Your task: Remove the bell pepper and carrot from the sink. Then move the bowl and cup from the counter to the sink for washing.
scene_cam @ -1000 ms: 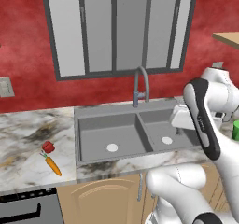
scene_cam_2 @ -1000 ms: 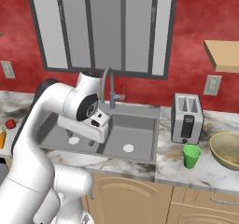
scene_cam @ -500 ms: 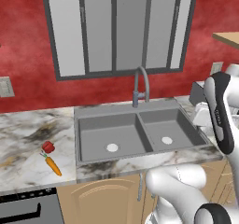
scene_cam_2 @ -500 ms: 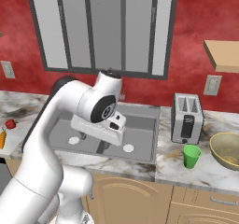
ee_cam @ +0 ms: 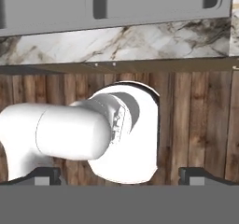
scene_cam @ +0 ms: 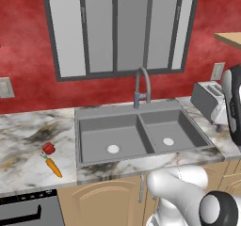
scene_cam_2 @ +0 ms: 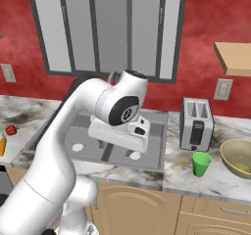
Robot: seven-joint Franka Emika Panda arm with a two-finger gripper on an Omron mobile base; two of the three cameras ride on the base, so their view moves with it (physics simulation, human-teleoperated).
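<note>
- Red bell pepper (scene_cam: 48, 148) out of the sink (scene_cam: 141, 134), sitting on the marble counter (scene_cam: 28, 140) to the left of the basins.
- Orange carrot (scene_cam: 53, 167) lying flat just in front of the pepper, green end toward it (so close they look like they touch, hard to be sure).
- Same pepper (scene_cam_2: 10, 130) and carrot (scene_cam_2: 2, 145) seen again at the far left edge from the right base camera.
- Both basins of the sink with nothing in them but a round white drain in each, tall curved faucet (scene_cam: 142, 86) behind the middle.
- Green cup (scene_cam_2: 200, 163) standing upright on the counter to the right of the sink, in front of the toaster (scene_cam_2: 195, 124).
- Yellowish bowl (scene_cam_2: 238, 158) to the right of the cup, near it but apart, partly cut off by the picture edge.
- Gripper (ee_cam: 119, 175) spread wide, two dark finger tips (ee_cam: 43, 175) far apart at the bottom of the hand camera, pinching nothing.
- Looking down past the front edge of the counter (ee_cam: 116, 43) at the wooden floor (ee_cam: 200, 120), with the sink rim (ee_cam: 154, 6) at the top.
- White arm (scene_cam_2: 73, 146) bent over in front of the sink, covering part of the basins.
- Grey window (scene_cam: 117, 29) on the red wall (scene_cam: 23, 46) above the faucet.
</note>
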